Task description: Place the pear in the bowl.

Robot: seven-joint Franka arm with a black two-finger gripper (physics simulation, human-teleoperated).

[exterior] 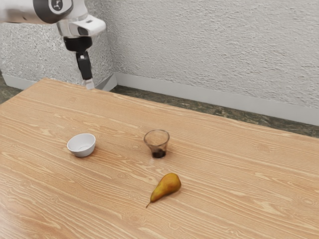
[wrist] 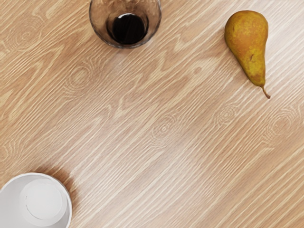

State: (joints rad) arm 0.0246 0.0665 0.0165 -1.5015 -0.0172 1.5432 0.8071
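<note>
Taking the glass as the middle of a clock face laid over the exterior view, the pear is lying on its side on the counter between 5 and 6 o'clock, near the glass but not touching it. Its stem is pointing toward 7 o'clock. The white bowl is standing upright at 9 o'clock, apart from the glass; from the pear, it is sitting toward 10 o'clock. The gripper is hanging between 10 and 11 o'clock, pointing downward, well apart from the pear; I cannot tell whether it is standing wide or narrow. The wrist view is showing the pear outside the bowl, the glass's dark base and the bowl's pale, smooth inside.
</note>
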